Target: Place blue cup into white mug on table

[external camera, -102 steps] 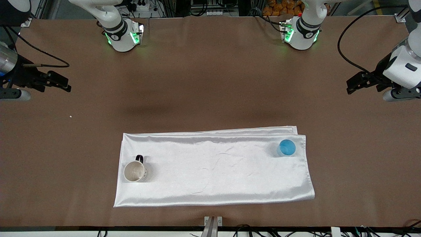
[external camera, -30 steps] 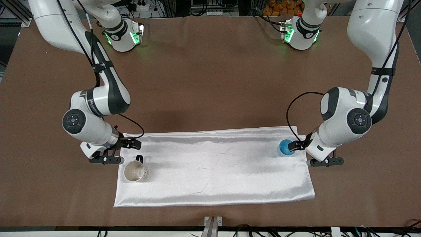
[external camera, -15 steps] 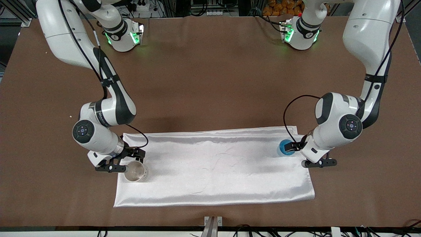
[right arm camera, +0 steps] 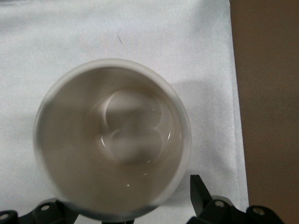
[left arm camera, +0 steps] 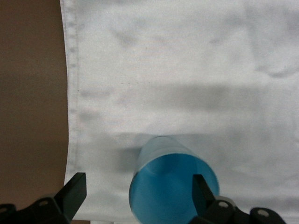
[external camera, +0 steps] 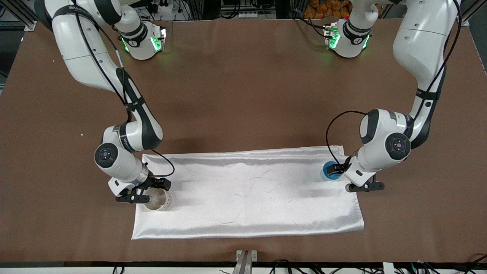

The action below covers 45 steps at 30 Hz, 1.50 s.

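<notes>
Left gripper [external camera: 339, 171] jaws apart, straddling the blue cup [external camera: 330, 170]: one finger [left arm camera: 200, 191] inside the rim, one outside, set for a wall pinch. Cup sits on the white cloth [external camera: 247, 194] at the left arm's end. Right gripper [external camera: 146, 189] also spread, low around the white mug [external camera: 156, 199] at the cloth's right-arm end, likely to steady it as the receiver. Nothing clamped yet; table [external camera: 243, 95] under both.
</notes>
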Each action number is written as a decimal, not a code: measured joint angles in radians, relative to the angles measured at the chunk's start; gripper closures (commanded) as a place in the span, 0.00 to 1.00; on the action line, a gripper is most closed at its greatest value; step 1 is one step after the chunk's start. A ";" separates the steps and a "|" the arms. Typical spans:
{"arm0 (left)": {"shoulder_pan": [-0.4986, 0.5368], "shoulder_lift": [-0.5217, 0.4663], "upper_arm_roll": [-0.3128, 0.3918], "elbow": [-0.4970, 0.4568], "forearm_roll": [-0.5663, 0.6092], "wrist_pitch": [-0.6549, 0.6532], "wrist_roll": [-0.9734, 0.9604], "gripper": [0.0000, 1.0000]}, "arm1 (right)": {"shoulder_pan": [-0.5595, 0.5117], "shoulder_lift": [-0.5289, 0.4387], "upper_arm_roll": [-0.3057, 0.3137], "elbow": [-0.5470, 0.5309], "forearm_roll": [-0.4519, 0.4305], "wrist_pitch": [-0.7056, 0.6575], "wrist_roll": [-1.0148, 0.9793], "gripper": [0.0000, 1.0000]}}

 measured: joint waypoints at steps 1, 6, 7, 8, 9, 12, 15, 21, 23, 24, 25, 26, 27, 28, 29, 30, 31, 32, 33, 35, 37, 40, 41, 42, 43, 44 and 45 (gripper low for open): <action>0.000 0.000 0.000 -0.001 0.000 0.000 0.000 0.00 | 0.000 0.004 0.000 0.001 -0.001 0.005 -0.002 0.70; 0.003 0.000 0.001 -0.005 0.000 0.003 0.000 0.01 | 0.000 0.014 0.000 0.016 -0.002 0.011 -0.012 1.00; 0.004 0.000 0.001 -0.006 0.000 0.005 0.000 0.04 | 0.000 0.014 0.000 0.018 -0.002 0.011 -0.012 1.00; 0.004 0.001 0.001 -0.007 0.000 0.007 0.000 0.06 | 0.000 0.014 0.000 0.020 -0.002 0.011 -0.012 1.00; 0.004 0.001 0.001 -0.008 0.000 0.009 0.000 0.07 | 0.000 0.014 0.000 0.021 -0.002 0.011 -0.013 1.00; 0.004 0.002 0.001 -0.009 0.000 0.011 0.000 0.10 | 0.000 0.015 0.000 0.024 -0.003 0.011 -0.014 1.00; 0.004 0.003 0.001 -0.010 0.000 0.012 0.000 0.16 | 0.001 0.015 0.000 0.025 -0.007 0.011 -0.016 1.00; 0.004 0.006 0.001 -0.011 0.000 0.013 0.000 0.31 | 0.001 0.015 0.000 0.027 -0.011 0.012 -0.016 1.00; 0.004 0.008 0.001 -0.011 0.000 0.014 0.000 0.39 | 0.002 0.015 0.001 0.030 -0.011 0.013 -0.016 1.00; 0.004 0.010 0.001 -0.011 0.000 0.014 0.000 0.42 | 0.002 0.015 0.001 0.033 -0.011 0.014 -0.016 1.00; 0.004 0.011 0.001 -0.011 0.000 0.014 0.000 0.46 | 0.002 0.015 0.002 0.035 -0.011 0.014 -0.016 1.00; 0.004 0.012 0.001 -0.011 0.000 0.015 0.000 0.50 | 0.003 0.014 0.003 0.038 -0.011 0.014 -0.016 1.00; 0.004 0.013 0.001 -0.011 0.000 0.015 0.000 0.54 | 0.003 0.014 0.004 0.040 -0.011 0.013 -0.016 1.00; 0.004 0.014 0.001 -0.011 0.000 0.016 0.000 0.58 | 0.004 0.014 0.005 0.043 -0.010 0.013 -0.016 1.00; 0.004 0.015 0.001 -0.011 0.000 0.016 0.000 0.61 | 0.005 0.013 0.007 0.046 -0.010 0.011 -0.015 1.00; 0.004 0.015 0.001 -0.011 0.000 0.016 0.000 0.64 | 0.006 0.012 0.010 0.050 -0.010 0.004 -0.012 1.00; 0.004 0.015 0.001 -0.011 0.000 0.016 0.000 0.68 | 0.007 0.010 0.014 0.053 -0.009 -0.006 -0.008 1.00; 0.004 0.016 0.001 -0.011 0.000 0.016 0.000 0.72 | 0.007 0.008 0.018 0.057 -0.009 -0.022 0.001 1.00; 0.004 0.016 0.001 -0.011 0.000 0.016 0.000 0.79 | 0.008 0.004 0.024 0.061 -0.009 -0.041 0.013 1.00; 0.004 0.016 0.001 -0.011 0.000 0.016 0.000 0.88 | 0.008 -0.008 0.039 0.066 -0.009 -0.079 0.044 1.00; 0.004 0.016 0.001 -0.011 0.000 0.016 0.000 0.96 | 0.008 -0.022 0.055 0.068 -0.009 -0.116 0.079 1.00; 0.004 0.016 0.001 -0.011 0.000 0.016 0.000 1.00 | 0.011 -0.047 0.080 0.068 -0.008 -0.183 0.133 1.00; 0.003 0.016 0.001 -0.011 0.000 0.016 0.000 1.00 | 0.012 -0.056 0.089 0.067 -0.008 -0.208 0.150 1.00; 0.003 0.016 0.001 -0.011 0.000 0.016 0.000 1.00 | 0.014 -0.063 0.095 0.065 -0.008 -0.222 0.160 1.00; 0.003 0.016 0.001 -0.011 0.000 0.016 0.000 1.00 | 0.016 -0.071 0.100 0.059 -0.008 -0.233 0.169 1.00; 0.003 0.016 0.001 -0.011 0.000 0.016 0.000 1.00 | 0.019 -0.080 0.104 0.049 -0.008 -0.241 0.176 1.00; 0.003 0.016 0.001 -0.011 0.000 0.016 0.000 1.00 | 0.023 -0.090 0.106 0.036 -0.008 -0.244 0.181 1.00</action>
